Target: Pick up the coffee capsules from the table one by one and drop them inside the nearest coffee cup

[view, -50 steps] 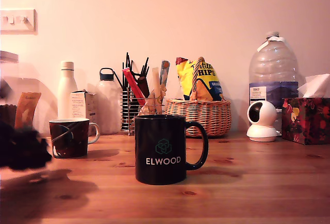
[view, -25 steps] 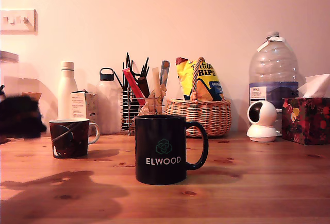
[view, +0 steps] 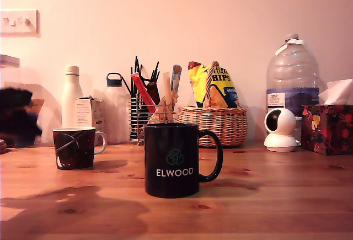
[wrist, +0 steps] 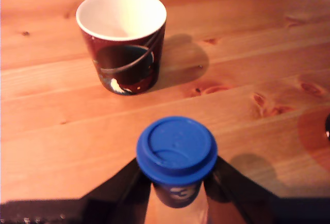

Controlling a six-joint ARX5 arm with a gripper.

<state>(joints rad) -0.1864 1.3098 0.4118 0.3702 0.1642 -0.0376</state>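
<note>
OK, my end effector is clamped on the blue capsule, held above the desk short of the dark red mug. Capsule looks light, thin-walled, crushable; I'd grip it under the rim. I count one capsule and two mugs, including the black ELWOOD mug.

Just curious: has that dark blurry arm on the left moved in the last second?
Yes. The arm rose from table level to a little way above the table, beside the dark red mug.

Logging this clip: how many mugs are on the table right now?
2. The black ELWOOD mug stands centre front in the exterior view; the dark red mug with a white inside sits toward that view's left, farther back. Others may be hidden.
</note>
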